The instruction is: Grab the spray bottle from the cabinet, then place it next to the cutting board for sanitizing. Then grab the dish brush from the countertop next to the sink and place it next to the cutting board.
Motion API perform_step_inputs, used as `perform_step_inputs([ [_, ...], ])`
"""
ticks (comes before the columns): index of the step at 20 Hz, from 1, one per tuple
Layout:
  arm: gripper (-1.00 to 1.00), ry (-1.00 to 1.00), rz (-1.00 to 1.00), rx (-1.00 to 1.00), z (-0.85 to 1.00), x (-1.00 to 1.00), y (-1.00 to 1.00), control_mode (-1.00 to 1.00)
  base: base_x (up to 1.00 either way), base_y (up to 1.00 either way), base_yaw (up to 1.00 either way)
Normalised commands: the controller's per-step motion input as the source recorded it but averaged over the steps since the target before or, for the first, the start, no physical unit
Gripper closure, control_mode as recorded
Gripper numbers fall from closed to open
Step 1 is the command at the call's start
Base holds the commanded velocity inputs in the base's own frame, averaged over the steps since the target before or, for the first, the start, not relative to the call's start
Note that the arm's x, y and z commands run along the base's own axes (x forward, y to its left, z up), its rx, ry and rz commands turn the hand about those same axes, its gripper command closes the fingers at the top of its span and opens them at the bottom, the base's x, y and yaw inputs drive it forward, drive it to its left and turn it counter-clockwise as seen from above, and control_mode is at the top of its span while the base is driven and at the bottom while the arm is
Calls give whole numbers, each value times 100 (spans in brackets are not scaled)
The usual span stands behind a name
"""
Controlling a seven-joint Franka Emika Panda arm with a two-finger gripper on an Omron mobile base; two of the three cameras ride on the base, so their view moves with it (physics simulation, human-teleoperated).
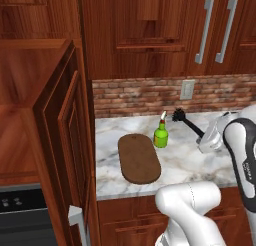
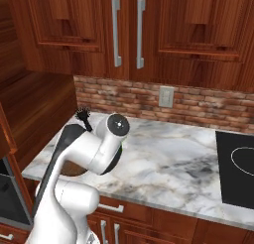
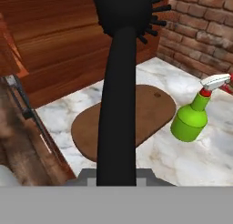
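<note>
**Dish brush carried toward the cutting board**

At the far left of the left base view the cabinet (image 1: pixel 65 140) is seen with its door swung open. On the desk (image 1: pixel 190 160) beside it the cutting board (image 1: pixel 138 158) lies flat, and the spray bottle (image 1: pixel 160 134) stands upright just beside the board's far right end, so the first half of the task is judged done. Further right, the dish brush (image 1: pixel 187 122) is held in the air above the marble, bristle head pointing away from the arm, well apart from the board. In the hand view its black handle (image 3: pixel 119 118) runs up from between the fingers, which are shut narrow on it. The second step is therefore judged to be in hand: the carry. For the next move, the brush would need to be brought over bare marble near the board, lowered clear of the bottle, and only then released.
</note>
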Motion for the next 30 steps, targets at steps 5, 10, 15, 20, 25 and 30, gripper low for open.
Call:
perform_step_inputs([
  [5, 100, 0, 23, 0, -46, 35, -1, -100, 0, 0, 0],
  [10, 100, 0, 21, 0, -41, 28, -5, -100, 0, 0, 0],
  [15, 100, -5, 22, -5, -21, 15, -8, -100, 0, 0, 0],
  [20, 100, -21, 26, -6, -7, 5, -11, -100, 0, 0, 0],
  [25, 100, -18, 27, -4, -15, 15, -1, -100, 0, 0, 0],
  [30, 100, -21, 25, -8, -23, 13, -1, -100, 0, 0, 0],
])
